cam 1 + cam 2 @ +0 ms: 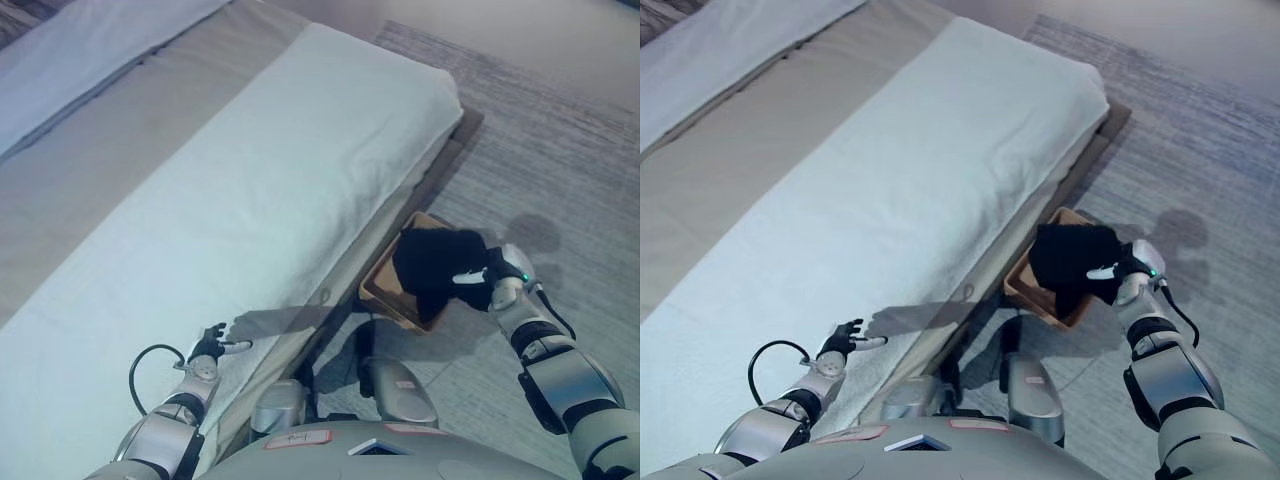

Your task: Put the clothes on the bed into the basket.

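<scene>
— What is the right hand (487, 277) doing?
— It is gripping the black garment (435, 262), which is hanging over the brown basket (384, 288) beside the bed (260, 190).
— And the left hand (210, 345)?
— It is hovering above the bed edge with fingers spread.

A grey carpet (560, 140) is lying beside me; a pale bed (90, 50) is showing too.

Silver-grey arms, dark robot hand (478, 277), white fingertips
</scene>
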